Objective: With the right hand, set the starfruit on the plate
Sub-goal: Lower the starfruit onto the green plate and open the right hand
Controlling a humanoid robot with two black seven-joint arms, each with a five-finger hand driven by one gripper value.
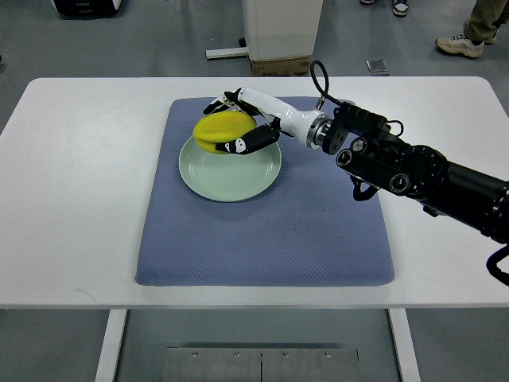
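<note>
Right hand point(238, 127) clamped around the yellow starfruit point(221, 129) at the far rim of the pale green plate point(231, 177).

The plate lies on a blue mat point(262, 231) spread over the white table point(79, 199); nothing blocks it. Whether the fruit touches the plate cannot be told. Beyond the table, a white cabinet point(282, 28) and a person's shoe point(460, 45) are cut off by the top edge.

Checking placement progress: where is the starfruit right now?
In the top view, the starfruit sits in the right robot hand, over the plate's far rim, on the blue mat.
</note>
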